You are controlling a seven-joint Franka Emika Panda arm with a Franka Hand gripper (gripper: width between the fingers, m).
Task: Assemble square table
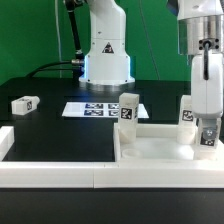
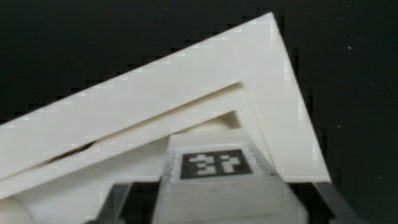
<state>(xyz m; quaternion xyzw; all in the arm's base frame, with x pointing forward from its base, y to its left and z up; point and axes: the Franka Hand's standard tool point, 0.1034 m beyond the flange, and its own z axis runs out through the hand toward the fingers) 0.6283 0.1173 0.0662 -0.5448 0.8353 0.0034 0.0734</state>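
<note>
The white square table top [image 1: 160, 152] lies with its rim up at the front of the exterior view's right. Two white tagged leg blocks stand upright in its far corners [image 1: 128, 108] [image 1: 188, 110]. My gripper [image 1: 207, 138] reaches down into the top's corner at the right edge of that view and is shut on a third leg block. In the wrist view this leg block [image 2: 217, 162] shows its tag between my two dark fingers [image 2: 128, 203], set into the pointed corner of the top [image 2: 214, 70]. A fourth leg block [image 1: 25, 103] lies loose at the left.
The marker board [image 1: 100, 108] lies flat in the middle, in front of the robot base [image 1: 105, 50]. Long white border rails run along the front [image 1: 55, 172] and the left [image 1: 5, 140]. The table surface is black.
</note>
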